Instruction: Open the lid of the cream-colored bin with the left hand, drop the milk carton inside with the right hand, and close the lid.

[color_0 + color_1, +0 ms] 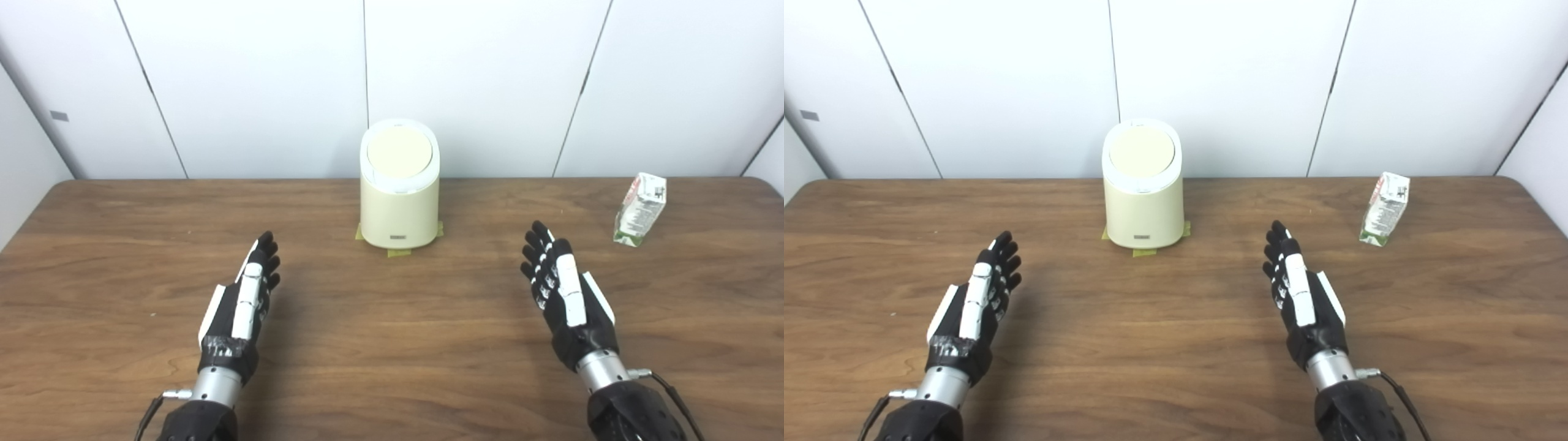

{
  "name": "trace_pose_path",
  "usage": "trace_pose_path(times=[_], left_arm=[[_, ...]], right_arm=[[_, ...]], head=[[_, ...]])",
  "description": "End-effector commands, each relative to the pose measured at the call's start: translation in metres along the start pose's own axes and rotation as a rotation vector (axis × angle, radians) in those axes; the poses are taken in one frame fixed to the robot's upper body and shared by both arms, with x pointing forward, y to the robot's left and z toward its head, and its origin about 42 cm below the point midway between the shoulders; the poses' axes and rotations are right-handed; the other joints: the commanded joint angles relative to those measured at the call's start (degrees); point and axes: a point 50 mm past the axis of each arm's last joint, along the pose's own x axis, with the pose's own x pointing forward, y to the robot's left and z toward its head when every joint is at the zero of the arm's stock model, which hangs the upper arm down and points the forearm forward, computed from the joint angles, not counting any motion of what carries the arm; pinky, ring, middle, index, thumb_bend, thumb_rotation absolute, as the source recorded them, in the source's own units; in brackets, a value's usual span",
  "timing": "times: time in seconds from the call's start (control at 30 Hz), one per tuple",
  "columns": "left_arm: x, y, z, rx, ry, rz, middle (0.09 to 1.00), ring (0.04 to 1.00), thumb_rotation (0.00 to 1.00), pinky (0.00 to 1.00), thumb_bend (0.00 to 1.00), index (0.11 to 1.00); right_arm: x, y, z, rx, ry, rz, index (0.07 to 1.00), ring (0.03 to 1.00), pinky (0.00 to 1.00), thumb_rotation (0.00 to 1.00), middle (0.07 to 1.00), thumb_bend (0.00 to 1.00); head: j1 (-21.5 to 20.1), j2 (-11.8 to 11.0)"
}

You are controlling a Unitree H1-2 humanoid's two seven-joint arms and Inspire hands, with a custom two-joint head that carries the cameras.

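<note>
Cream-colored bin (pixel 399 202) upright at far middle of wooden table (pixel 392 343), on yellow-green tape marks (pixel 398 252). Round lid (pixel 399 152) closed, tilted toward me inside white rim. Milk carton (pixel 640 209) standing at far right, leaning a bit, well apart from bin. My left hand (pixel 245 300) near table's left front, fingers stretched out, grasping nothing. My right hand (pixel 566 291) at right front, fingers likewise spread, empty, carton beyond it to right. Neither hand touches bin or carton.
</note>
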Motion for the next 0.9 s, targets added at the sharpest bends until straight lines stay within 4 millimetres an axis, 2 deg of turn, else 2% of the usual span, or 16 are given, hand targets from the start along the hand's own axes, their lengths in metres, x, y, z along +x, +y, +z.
trace_pose_path(times=[0.0, 0.13, 0.17, 0.2, 0.27, 0.3, 0.33, 0.5, 0.53, 0.63, 0.67, 0.87], left_arm=[[0.005, -0.001, 0.009, 0.007, -0.045, -0.008, 1.0, 1.0, 1.0, 1.0, 0.45, 1.0], [0.003, 0.002, 0.006, 0.022, -0.057, -0.024, 1.0, 1.0, 1.0, 1.0, 0.47, 1.0], [0.002, 0.002, 0.005, 0.024, -0.063, -0.026, 1.0, 1.0, 1.0, 1.0, 0.47, 1.0], [0.002, 0.002, 0.004, 0.025, -0.067, -0.028, 1.0, 1.0, 1.0, 1.0, 0.48, 1.0], [0.002, 0.002, 0.005, 0.029, -0.076, -0.03, 1.0, 1.0, 1.0, 1.0, 0.49, 1.0], [0.002, 0.001, 0.006, 0.031, -0.079, -0.03, 1.0, 1.0, 0.99, 1.0, 0.5, 1.0], [0.005, 0.001, 0.008, 0.049, -0.079, -0.032, 1.0, 1.0, 0.99, 1.0, 0.5, 1.0], [0.022, 0.002, 0.024, 0.158, -0.086, -0.021, 0.999, 1.0, 0.79, 1.0, 0.49, 1.0], [0.029, 0.003, 0.032, 0.201, -0.096, -0.015, 0.999, 1.0, 0.72, 1.0, 0.49, 1.0], [0.044, 0.003, 0.05, 0.281, -0.114, 0.004, 0.979, 0.99, 0.63, 0.99, 0.56, 1.0], [0.051, 0.001, 0.058, 0.305, -0.122, 0.009, 0.969, 0.978, 0.57, 0.98, 0.57, 1.0], [0.093, -0.014, 0.102, 0.359, -0.191, 0.02, 0.935, 0.914, 0.37, 0.9, 0.65, 0.994]], right_arm=[[0.005, 0.002, 0.016, -0.002, -0.081, 0.023, 1.0, 1.0, 1.0, 1.0, 1.0, 0.63], [0.005, 0.004, 0.012, -0.001, -0.076, 0.02, 1.0, 1.0, 1.0, 1.0, 1.0, 0.64], [0.004, 0.004, 0.01, -0.004, -0.074, 0.018, 1.0, 1.0, 1.0, 1.0, 1.0, 0.65], [0.004, 0.005, 0.01, -0.007, -0.073, 0.017, 1.0, 1.0, 1.0, 1.0, 1.0, 0.65], [0.003, 0.005, 0.006, -0.016, -0.074, 0.015, 1.0, 1.0, 1.0, 1.0, 1.0, 0.65], [0.003, 0.005, 0.004, -0.02, -0.075, 0.014, 1.0, 1.0, 1.0, 1.0, 1.0, 0.65], [0.002, 0.005, 0.003, -0.023, -0.074, 0.013, 1.0, 1.0, 1.0, 1.0, 1.0, 0.65], [0.001, 0.003, -0.004, -0.019, -0.07, 0.008, 1.0, 1.0, 1.0, 1.0, 1.0, 0.64], [0.001, 0.002, -0.005, -0.012, -0.069, 0.007, 1.0, 1.0, 1.0, 1.0, 1.0, 0.63], [0.001, -0.001, -0.01, 0.002, -0.069, 0.006, 1.0, 1.0, 1.0, 1.0, 1.0, 0.62], [0.001, -0.002, -0.011, 0.002, -0.068, 0.004, 1.0, 1.0, 1.0, 1.0, 1.0, 0.62], [0.003, -0.005, -0.02, 0.0, -0.071, 0.008, 1.0, 1.0, 1.0, 1.0, 1.0, 0.64]], head=[[-0.1, -0.2], [-0.7, -2.5], [-0.7, -3.7], [-0.7, -3.7], [-0.3, -5.9], [-0.3, -5.9], [-0.2, -6.8], [0.5, -10.0], [0.6, -10.5], [0.9, -11.9], [1.0, -12.5], [1.7, -13.5]])
